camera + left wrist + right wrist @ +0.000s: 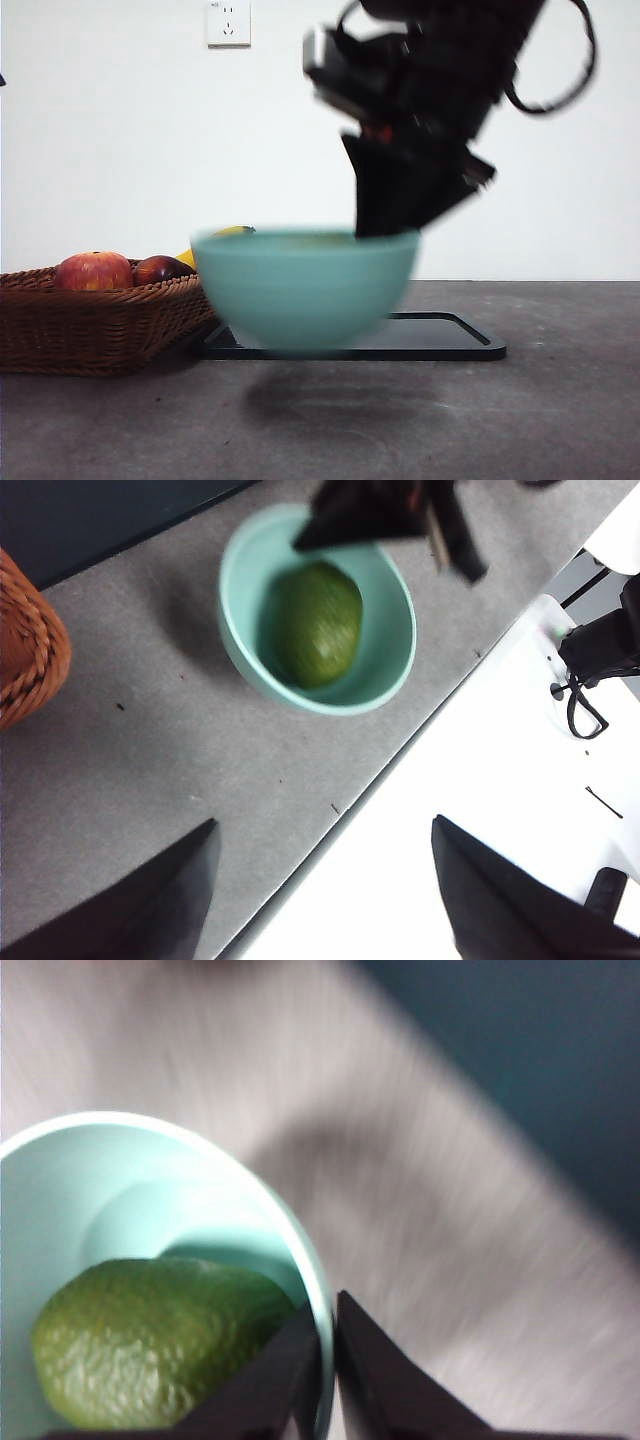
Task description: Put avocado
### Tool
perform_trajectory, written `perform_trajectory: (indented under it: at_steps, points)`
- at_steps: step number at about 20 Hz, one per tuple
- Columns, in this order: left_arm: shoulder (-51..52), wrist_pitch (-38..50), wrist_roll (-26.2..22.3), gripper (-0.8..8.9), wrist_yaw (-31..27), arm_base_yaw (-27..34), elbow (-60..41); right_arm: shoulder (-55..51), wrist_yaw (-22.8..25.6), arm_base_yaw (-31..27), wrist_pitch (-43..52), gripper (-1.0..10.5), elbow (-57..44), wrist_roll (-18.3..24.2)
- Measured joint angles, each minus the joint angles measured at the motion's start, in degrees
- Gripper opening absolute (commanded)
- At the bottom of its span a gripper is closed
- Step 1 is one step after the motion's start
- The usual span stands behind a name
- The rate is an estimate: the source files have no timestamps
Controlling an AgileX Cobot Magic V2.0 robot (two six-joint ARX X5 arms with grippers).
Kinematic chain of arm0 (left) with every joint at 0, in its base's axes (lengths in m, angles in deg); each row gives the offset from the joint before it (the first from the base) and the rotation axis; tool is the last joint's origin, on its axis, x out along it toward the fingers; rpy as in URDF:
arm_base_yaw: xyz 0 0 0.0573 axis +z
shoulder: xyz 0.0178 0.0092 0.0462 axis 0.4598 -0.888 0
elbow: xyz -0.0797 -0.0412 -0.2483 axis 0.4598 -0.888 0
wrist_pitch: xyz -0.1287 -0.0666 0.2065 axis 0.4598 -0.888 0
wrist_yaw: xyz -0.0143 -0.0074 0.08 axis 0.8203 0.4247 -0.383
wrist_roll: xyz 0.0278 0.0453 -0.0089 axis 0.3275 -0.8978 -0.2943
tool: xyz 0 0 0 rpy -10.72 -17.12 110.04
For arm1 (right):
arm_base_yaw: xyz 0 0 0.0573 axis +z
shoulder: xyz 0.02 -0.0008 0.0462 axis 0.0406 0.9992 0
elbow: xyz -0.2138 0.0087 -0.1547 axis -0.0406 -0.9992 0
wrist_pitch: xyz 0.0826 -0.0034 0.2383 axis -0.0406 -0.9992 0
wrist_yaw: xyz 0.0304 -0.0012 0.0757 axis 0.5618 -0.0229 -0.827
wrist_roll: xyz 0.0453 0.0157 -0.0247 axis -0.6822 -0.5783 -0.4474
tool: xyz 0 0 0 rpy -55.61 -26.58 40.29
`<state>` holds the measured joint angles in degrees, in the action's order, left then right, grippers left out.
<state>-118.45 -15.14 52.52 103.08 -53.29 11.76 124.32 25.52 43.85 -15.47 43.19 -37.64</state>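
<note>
The dark green avocado (318, 625) lies inside a teal bowl (300, 290). My right gripper (385, 215) comes down from above and is shut on the bowl's rim, one jaw inside and one outside. The bowl hangs above the table, blurred, with its shadow below. In the right wrist view, the gripper (328, 1360) pinches the bowl's rim (250, 1190) next to the avocado (150, 1350). My left gripper (320, 880) is open and empty, away from the bowl (235, 610), over the table's edge.
A black tray (440, 340) lies on the table behind the bowl. A wicker basket (90, 320) at the left holds a red apple (93, 271), a darker red fruit (160, 268) and a yellow banana (225, 233). The basket (30, 640) also shows in the left wrist view.
</note>
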Motion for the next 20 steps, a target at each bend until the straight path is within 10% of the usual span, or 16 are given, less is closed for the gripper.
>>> perform_trajectory:
  at_steps: [20]
  points:
    - [0.0,0.02,0.0,3.42,0.0,0.0,0.0,29.2,-2.4,-18.16,-3.63,0.1,30.36,3.13]
